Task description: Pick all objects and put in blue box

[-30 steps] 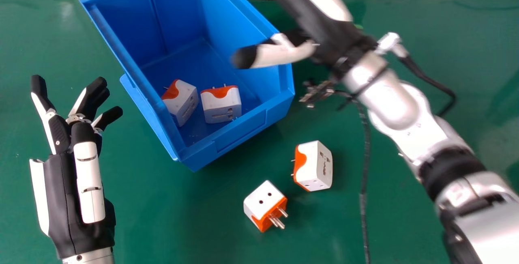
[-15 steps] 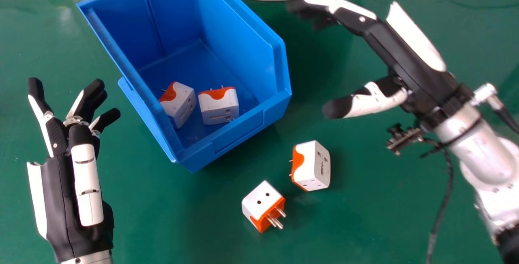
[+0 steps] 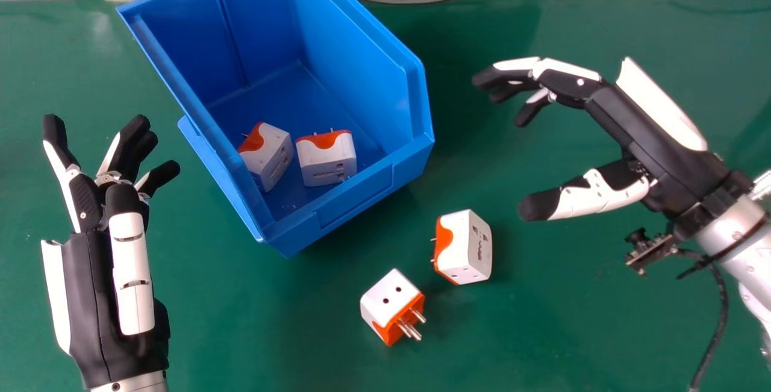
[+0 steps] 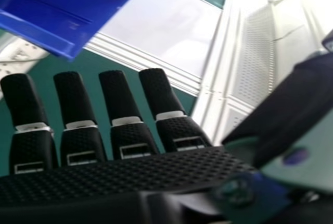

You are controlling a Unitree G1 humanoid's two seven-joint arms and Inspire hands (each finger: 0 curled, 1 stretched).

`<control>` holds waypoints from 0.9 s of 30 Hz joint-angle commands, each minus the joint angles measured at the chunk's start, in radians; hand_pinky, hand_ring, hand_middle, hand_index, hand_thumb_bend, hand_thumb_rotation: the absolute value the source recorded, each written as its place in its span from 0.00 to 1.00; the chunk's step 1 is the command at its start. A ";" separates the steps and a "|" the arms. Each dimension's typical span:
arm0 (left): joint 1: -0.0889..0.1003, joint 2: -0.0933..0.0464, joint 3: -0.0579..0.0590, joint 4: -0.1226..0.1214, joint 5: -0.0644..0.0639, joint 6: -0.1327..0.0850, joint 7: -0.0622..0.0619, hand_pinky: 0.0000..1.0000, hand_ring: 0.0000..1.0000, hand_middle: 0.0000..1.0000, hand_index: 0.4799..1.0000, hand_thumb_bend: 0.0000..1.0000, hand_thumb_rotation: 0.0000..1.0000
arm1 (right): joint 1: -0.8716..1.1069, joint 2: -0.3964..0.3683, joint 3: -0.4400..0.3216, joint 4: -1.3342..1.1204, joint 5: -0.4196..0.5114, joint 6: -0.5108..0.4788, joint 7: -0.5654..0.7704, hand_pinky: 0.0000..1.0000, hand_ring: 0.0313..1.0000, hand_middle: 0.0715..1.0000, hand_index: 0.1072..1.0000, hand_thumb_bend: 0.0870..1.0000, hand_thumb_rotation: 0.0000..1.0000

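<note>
Setup, two-handed sorting of plug adapters into the blue box (image 3: 355,196), approx. halfway: two of four visible pcs are inside, two remain outside. Inside, the L pc (image 3: 274,160) leans nr the side wall, w/ the R pc (image 3: 327,160) beside it on the box floor. Outside, on the green table (image 3: 253,332), the nr adapter (image 3: 467,247) sits just off the box's near R corner, pins facing view-L; the other adapter (image 3: 391,304) lies closer to the robot, tilted, pins pointing away from the box. R hand (image 3: 650,127) hangs to the R of the box, well apart from both loose pcs; fingers loosely extended w/ a slight bend, thumb spread wide below them, nothing held. L hand (image 3: 102,295) is at view-L, fingers splayed & a little bent, thumb laid along the palm, also w/o a load. Step in hand, as judged: btwn placements, i.e. prep for the third pick. Next move prob. calls for R hand to go view-L, down & twd the robot, thumb & fingers straddling the white body of the nr adapter, clear of its pins, then a lift over the rim. Poss. fault: a low approach could nudge the pc or knock it into its neighbor.
</note>
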 commanded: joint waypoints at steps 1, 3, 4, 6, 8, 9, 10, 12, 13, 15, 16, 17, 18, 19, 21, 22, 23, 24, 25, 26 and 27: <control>-0.001 0.002 -0.003 -0.025 0.010 -0.010 -0.001 0.77 0.85 0.85 0.67 0.49 0.93 | 0.003 -0.016 -0.021 -0.040 0.026 0.007 0.004 0.62 0.74 0.79 0.78 1.00 0.54; -0.001 0.004 -0.003 -0.030 0.006 -0.006 -0.001 0.77 0.85 0.85 0.67 0.49 0.93 | 0.009 -0.017 -0.019 -0.041 0.004 0.011 0.000 0.64 0.76 0.79 0.80 1.00 0.54; -0.001 0.004 -0.004 -0.032 0.006 -0.004 -0.002 0.77 0.85 0.85 0.67 0.49 0.93 | 0.010 -0.017 -0.018 -0.041 -0.003 0.012 -0.002 0.65 0.76 0.80 0.81 1.00 0.54; -0.004 0.005 -0.003 -0.027 0.002 -0.007 -0.004 0.77 0.85 0.85 0.67 0.49 0.93 | 0.011 -0.016 -0.012 -0.032 -0.034 0.009 -0.012 0.67 0.78 0.80 0.82 1.00 0.54; -0.008 0.008 -0.002 -0.022 -0.003 -0.010 -0.008 0.77 0.85 0.85 0.67 0.50 0.93 | 0.014 -0.013 -0.003 -0.029 -0.077 0.016 -0.027 0.71 0.81 0.84 0.85 1.00 0.54; -0.010 0.008 -0.001 -0.020 -0.005 -0.011 -0.009 0.77 0.85 0.85 0.67 0.51 0.93 | 0.019 -0.013 0.001 -0.037 -0.102 0.029 -0.035 0.72 0.82 0.85 0.86 1.00 0.54; -0.012 0.009 -0.001 -0.018 -0.006 -0.011 -0.010 0.77 0.85 0.85 0.67 0.51 0.93 | 0.023 -0.013 0.003 -0.044 -0.118 0.038 -0.040 0.73 0.84 0.87 0.88 1.00 0.54; -0.014 0.009 0.001 -0.016 -0.007 -0.011 -0.012 0.77 0.85 0.85 0.67 0.50 0.93 | 0.028 -0.012 0.008 -0.054 -0.148 0.061 -0.048 0.74 0.85 0.89 0.90 1.00 0.55; -0.014 0.009 0.001 -0.018 -0.006 -0.009 -0.012 0.77 0.85 0.85 0.67 0.49 0.93 | 0.026 -0.012 0.013 -0.051 -0.162 0.074 -0.051 0.75 0.85 0.90 0.91 1.00 0.55; -0.012 0.009 0.002 -0.025 -0.005 -0.006 -0.012 0.77 0.85 0.85 0.67 0.49 0.93 | 0.022 -0.009 0.021 -0.047 -0.188 0.094 -0.060 0.74 0.86 0.92 0.93 1.00 0.56; -0.011 0.008 0.002 -0.026 -0.005 -0.005 -0.012 0.77 0.85 0.85 0.67 0.49 0.93 | 0.021 -0.007 0.023 -0.048 -0.196 0.101 -0.064 0.73 0.86 0.92 0.94 1.00 0.56; -0.013 0.008 0.002 -0.024 -0.003 -0.006 -0.012 0.77 0.85 0.85 0.67 0.49 0.93 | 0.020 -0.005 0.026 -0.046 -0.206 0.102 -0.073 0.73 0.87 0.92 0.94 1.00 0.56; -0.015 0.008 0.003 -0.022 0.000 -0.007 -0.010 0.77 0.85 0.85 0.67 0.49 0.93 | 0.017 -0.001 0.029 -0.039 -0.218 0.100 -0.082 0.72 0.87 0.93 0.94 1.00 0.56; -0.017 0.008 0.005 -0.019 0.004 -0.008 -0.008 0.77 0.85 0.85 0.67 0.49 0.93 | 0.011 0.001 0.033 -0.027 -0.233 0.091 -0.095 0.71 0.87 0.93 0.94 1.00 0.56; -0.019 0.010 0.006 -0.014 0.004 -0.009 -0.008 0.77 0.85 0.85 0.67 0.49 0.93 | -0.002 0.004 0.047 0.005 -0.266 0.069 -0.128 0.71 0.87 0.93 0.94 1.00 0.56; -0.018 0.010 0.007 -0.016 0.005 -0.007 -0.008 0.77 0.85 0.85 0.67 0.49 0.93 | -0.009 0.005 0.054 0.023 -0.280 0.057 -0.144 0.72 0.88 0.93 0.94 1.00 0.56; -0.016 0.011 0.007 -0.021 0.006 -0.004 -0.008 0.77 0.85 0.85 0.67 0.49 0.93 | -0.015 0.005 0.061 0.038 -0.292 0.047 -0.158 0.72 0.88 0.93 0.95 1.00 0.57; -0.014 0.011 0.006 -0.025 0.006 -0.004 -0.008 0.77 0.85 0.85 0.67 0.49 0.93 | -0.023 0.005 0.068 0.054 -0.304 0.036 -0.173 0.72 0.88 0.93 0.95 1.00 0.57; -0.013 0.011 0.006 -0.025 0.006 -0.004 -0.008 0.77 0.85 0.85 0.67 0.49 0.93 | -0.030 0.004 0.073 0.069 -0.315 0.026 -0.186 0.72 0.88 0.93 0.95 1.00 0.57; -0.014 0.012 0.007 -0.024 0.003 -0.006 -0.010 0.77 0.85 0.85 0.67 0.49 0.93 | -0.038 0.002 0.079 0.083 -0.325 0.017 -0.199 0.72 0.88 0.93 0.95 1.00 0.57; -0.015 0.014 0.007 -0.022 0.000 -0.006 -0.012 0.77 0.85 0.85 0.67 0.49 0.93 | -0.044 0.000 0.084 0.094 -0.334 0.010 -0.209 0.73 0.88 0.93 0.95 1.00 0.57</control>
